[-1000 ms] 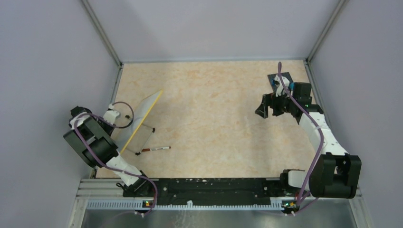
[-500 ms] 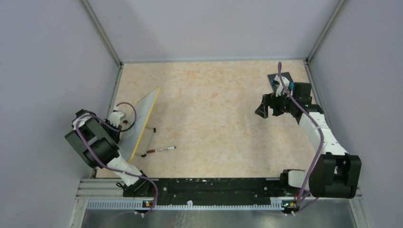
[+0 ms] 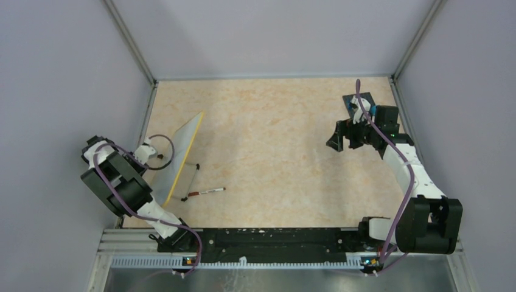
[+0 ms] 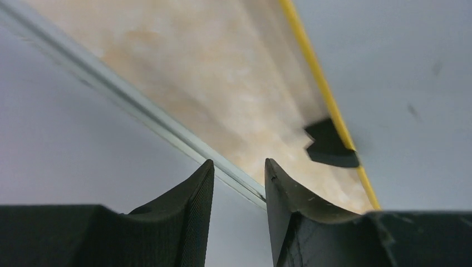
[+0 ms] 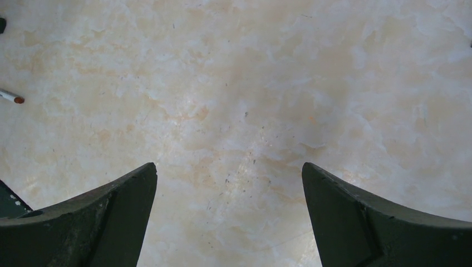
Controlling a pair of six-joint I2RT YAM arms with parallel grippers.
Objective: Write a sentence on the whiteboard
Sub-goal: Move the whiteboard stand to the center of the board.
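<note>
The whiteboard (image 3: 177,153) stands steeply on its long edge at the table's left, yellow rim towards the middle. In the left wrist view its pale face (image 4: 401,83), yellow rim and one black foot (image 4: 328,149) fill the right side. The sentence is not readable in any view. My left gripper (image 3: 148,154) is just left of the board, between it and the wall, open by a narrow gap and empty (image 4: 239,162). A thin marker (image 3: 204,191) lies on the table right of the board; its end shows in the right wrist view (image 5: 11,96). My right gripper (image 3: 339,143) hovers wide open and empty (image 5: 228,167) at the right.
A dark studded plate with blue bricks (image 3: 355,102) lies at the back right behind the right gripper. The left wall and its metal rail (image 4: 139,105) run close beside the left gripper.
The whiteboard has tipped to a steeper stand and the marker has shifted slightly right. My left arm pushed in towards the board, then drew back left. The right arm has not moved.
</note>
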